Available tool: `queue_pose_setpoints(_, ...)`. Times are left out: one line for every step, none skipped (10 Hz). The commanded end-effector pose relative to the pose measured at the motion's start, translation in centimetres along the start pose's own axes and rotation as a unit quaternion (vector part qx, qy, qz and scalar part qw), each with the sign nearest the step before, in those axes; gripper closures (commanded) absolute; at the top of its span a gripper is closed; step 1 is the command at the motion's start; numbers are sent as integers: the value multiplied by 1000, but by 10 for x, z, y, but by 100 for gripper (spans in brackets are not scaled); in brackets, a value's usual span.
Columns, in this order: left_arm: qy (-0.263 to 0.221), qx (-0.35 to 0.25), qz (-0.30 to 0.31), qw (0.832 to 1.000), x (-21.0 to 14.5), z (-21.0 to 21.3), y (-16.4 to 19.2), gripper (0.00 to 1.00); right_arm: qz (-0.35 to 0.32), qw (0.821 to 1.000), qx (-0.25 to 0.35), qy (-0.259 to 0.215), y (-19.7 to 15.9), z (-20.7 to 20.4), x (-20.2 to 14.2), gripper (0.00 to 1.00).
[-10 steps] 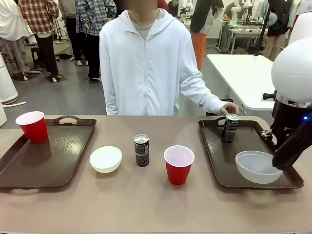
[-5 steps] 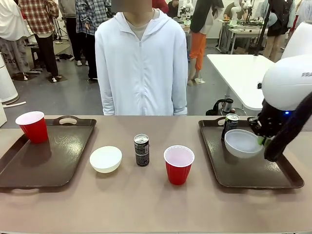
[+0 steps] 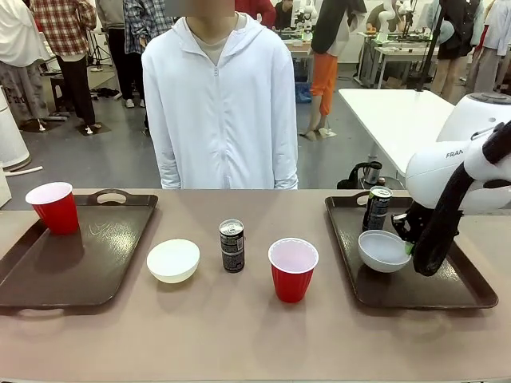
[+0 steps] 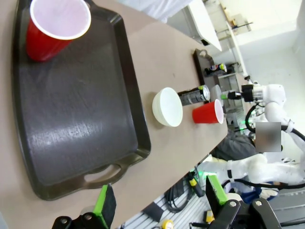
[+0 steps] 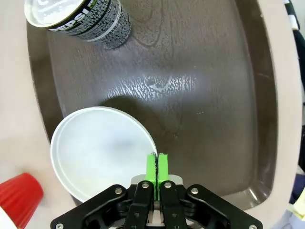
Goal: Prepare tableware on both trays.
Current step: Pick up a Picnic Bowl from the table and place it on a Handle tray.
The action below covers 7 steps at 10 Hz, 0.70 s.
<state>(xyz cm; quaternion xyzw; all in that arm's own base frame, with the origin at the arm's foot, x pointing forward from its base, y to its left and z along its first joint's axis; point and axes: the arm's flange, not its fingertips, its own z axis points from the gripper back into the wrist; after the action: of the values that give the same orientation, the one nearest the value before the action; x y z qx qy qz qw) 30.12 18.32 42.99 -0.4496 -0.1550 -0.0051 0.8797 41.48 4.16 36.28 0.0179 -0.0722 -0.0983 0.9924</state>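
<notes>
My right gripper (image 3: 409,243) is shut on the rim of the grey-white bowl (image 3: 384,250), holding it low over the left half of the right tray (image 3: 447,281). In the right wrist view the green pads (image 5: 151,167) pinch the bowl's rim (image 5: 100,148), with a dark can (image 5: 78,19) standing farther along the tray (image 5: 209,95). That can (image 3: 377,208) stands at the tray's far left. On the table between the trays sit a cream bowl (image 3: 173,259), a second can (image 3: 231,245) and a red cup (image 3: 293,269). The left tray (image 3: 88,263) holds a red cup (image 3: 53,207). My left gripper (image 4: 159,200) hangs open off the near side of the left tray (image 4: 71,119).
A person in a white hooded jacket (image 3: 219,104) stands at the far side, arms down. The right tray's right half is bare. Most of the left tray is bare apart from the cup in its far corner.
My right gripper has carried the grey-white bowl from the tray's near right corner down and left to beside the can. The person's hand left the can and the person stepped left.
</notes>
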Motion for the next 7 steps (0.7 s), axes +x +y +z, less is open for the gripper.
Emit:
queue_pose_setpoints(-7, -4, -2, 1000, 1, 1, 0, 0, 7, 1000, 22, -12, -2, -3, 1, 100)
queue_pose_setpoints(-7, -4, -2, 1000, 1, 1, 0, 0, 8, 1000, 22, -12, -2, -3, 1, 39)
queue_pose_setpoints(-7, -4, -2, 1000, 1, 1, 0, 0, 7, 1000, 22, -8, -2, -3, 1, 39)
queue_pose_setpoints(-7, -4, -2, 1000, 1, 1, 0, 0, 6, 1000, 21, -3, -2, -1, 1, 0)
queue_pose_setpoints(-7, -4, -2, 1000, 1, 1, 0, 0, 8, 1000, 18, 4, -1, 4, 0, 74)
queue_pose_setpoints(-7, -4, -2, 1000, 1, 1, 0, 0, 24, 999, 20, 23, 2, 12, -3, 0)
queue_pose_setpoints(-7, -4, -2, 1000, 1, 1, 0, 0, 39, 998, 21, 34, 5, 24, -6, 54)
